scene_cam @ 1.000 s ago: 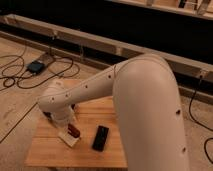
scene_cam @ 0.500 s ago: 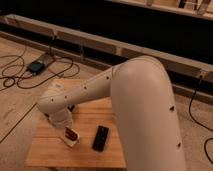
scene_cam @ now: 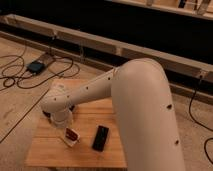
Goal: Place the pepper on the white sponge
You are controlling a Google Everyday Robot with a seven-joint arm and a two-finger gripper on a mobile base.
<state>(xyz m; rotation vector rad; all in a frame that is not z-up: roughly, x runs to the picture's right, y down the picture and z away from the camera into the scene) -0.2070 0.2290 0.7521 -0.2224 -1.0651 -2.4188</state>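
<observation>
1. Gripper (scene_cam: 67, 125) hangs low over the left half of the wooden table (scene_cam: 50, 152), at the end of the big white arm (scene_cam: 135, 100) that fills the middle and right of the view.
2. The wrist body hides the fingertips. The jaws are together, with the pepper clamped between them.
3. Pepper (scene_cam: 72, 133), dark red and glossy, sits just below and slightly right of the gripper. It is over the white sponge (scene_cam: 69, 140).
4. The sponge lies flat on the table, directly under the gripper and angled to the table edges. Its pale rim shows around the pepper on the near side.
5. I can't tell whether the pepper touches the sponge or sits just above it; the two overlap in this view.
6. Black phone (scene_cam: 101, 138) lies flat on the table to the right of the gripper, near the sponge but apart from it.
7. Cables (scene_cam: 20, 75) and a small dark box (scene_cam: 36, 66) are on the floor, far behind and left of the gripper.
</observation>
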